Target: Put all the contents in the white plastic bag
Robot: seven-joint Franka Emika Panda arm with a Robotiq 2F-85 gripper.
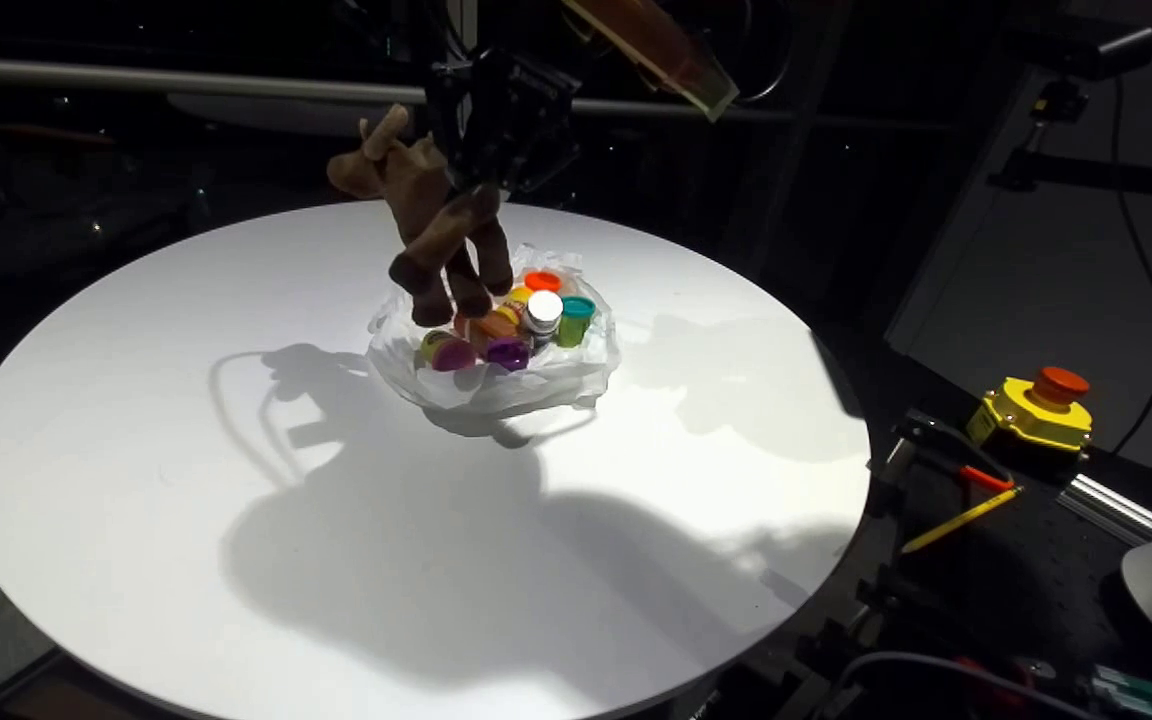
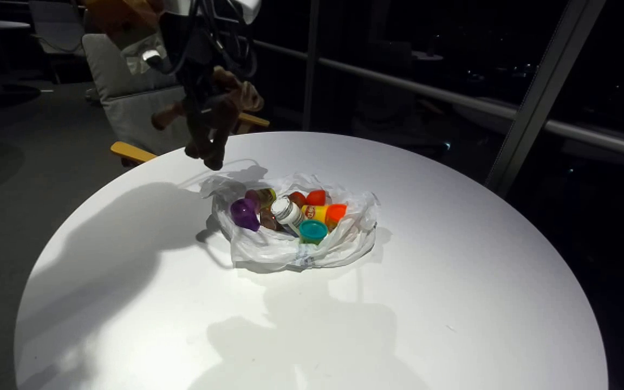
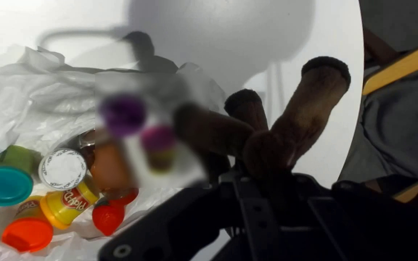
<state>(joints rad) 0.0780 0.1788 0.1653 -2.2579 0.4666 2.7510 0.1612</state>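
Note:
The brown plush animal (image 1: 414, 195) hangs in the air with its limbs dangling. My gripper (image 3: 265, 177) is shut on it, as the wrist view shows, and the plush body hides the fingertips. The crumpled white plastic bag (image 2: 268, 255) lies on the table with its mouth spread open. Inside it sit a purple toy (image 2: 245, 214), a teal-lidded pot (image 3: 5, 185), a yellow pot (image 3: 69, 206), an orange-lidded pot (image 3: 27, 233), a white-capped bottle (image 2: 288, 213) and a red strawberry-like toy (image 3: 107, 217). In an exterior view the plush is above and beside the bag's edge.
A round white table (image 1: 186, 560) bears the bag. A chair with wooden armrests (image 2: 132, 151) stands just beyond the table edge. To one side, a black surface holds a yellow box with a red button (image 1: 1036, 410) and a pencil (image 1: 961, 520). Part of the wrist view is blurred.

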